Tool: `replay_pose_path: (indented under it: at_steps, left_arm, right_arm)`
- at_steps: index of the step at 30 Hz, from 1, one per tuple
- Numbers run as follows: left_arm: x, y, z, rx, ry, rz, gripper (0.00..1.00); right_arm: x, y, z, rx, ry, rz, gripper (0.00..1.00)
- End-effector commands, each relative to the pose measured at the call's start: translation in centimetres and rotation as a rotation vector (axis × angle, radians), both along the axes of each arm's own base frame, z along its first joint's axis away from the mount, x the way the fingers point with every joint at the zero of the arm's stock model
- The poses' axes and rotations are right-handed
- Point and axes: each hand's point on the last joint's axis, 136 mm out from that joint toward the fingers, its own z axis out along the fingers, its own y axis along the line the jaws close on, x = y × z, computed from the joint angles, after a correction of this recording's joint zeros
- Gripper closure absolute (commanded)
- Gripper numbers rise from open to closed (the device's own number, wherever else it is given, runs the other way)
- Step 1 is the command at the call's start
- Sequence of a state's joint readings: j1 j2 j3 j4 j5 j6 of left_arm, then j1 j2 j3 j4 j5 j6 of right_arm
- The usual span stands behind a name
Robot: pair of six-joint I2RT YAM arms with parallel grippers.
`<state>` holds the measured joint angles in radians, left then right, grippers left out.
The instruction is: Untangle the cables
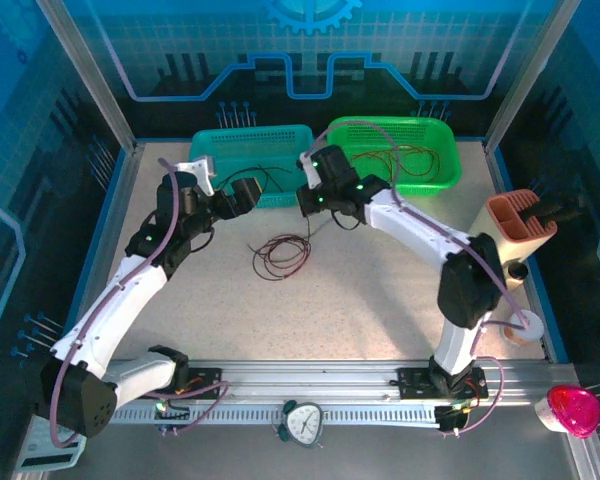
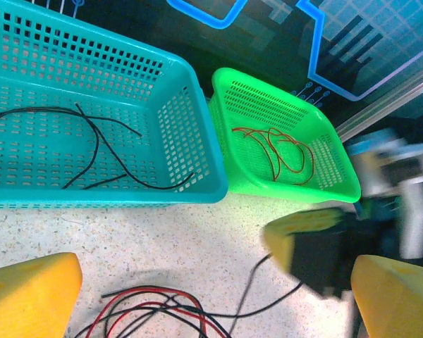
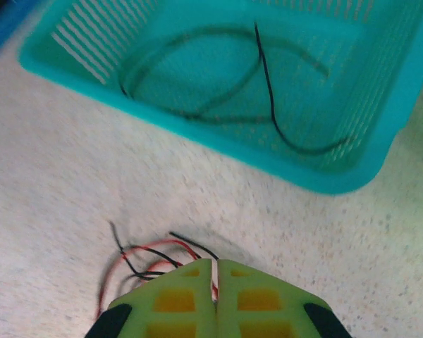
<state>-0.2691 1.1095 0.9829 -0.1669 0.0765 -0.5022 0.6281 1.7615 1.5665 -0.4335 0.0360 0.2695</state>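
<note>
Over on the left, the left gripper (image 1: 245, 195) hangs just in front of the teal basket (image 1: 208, 140), its yellow fingers (image 2: 32, 296) spread wide with nothing between them. That basket is perforated plastic mesh, and thin black cables (image 2: 99, 148) curl across its floor. Centre table, the tangled cables (image 1: 280, 255) lie in a loose red and black coil. The right gripper (image 1: 310, 205) sits above them, its yellow-green fingers (image 3: 176, 299) pressed flat together, pinching a strand that runs up from the coil. To the right, the green basket (image 1: 450, 150), same slotted plastic, holds looping red cables (image 2: 282, 151). The tabletop (image 1: 380, 290) is pale and speckled like stone, and glossy blue wall panels (image 1: 180, 40) with circuit lines ring it.
</note>
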Motion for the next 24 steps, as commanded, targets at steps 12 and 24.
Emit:
replay_pose_path:
  at_steps: [12, 24]
  left_arm:
    - [-0.3, -2.2, 4.2, -0.088, -0.117, -0.137, 0.01]
    - [-1.7, -4.7, 10.8, -0.153, -0.261, -0.287, 0.01]
  right_arm:
    - [-3.5, -1.1, 18.8, 0.287, -0.292, 0.038, 1.00]
    - [-5.7, -1.3, 26.4, 0.412, -0.415, 0.105, 1.00]
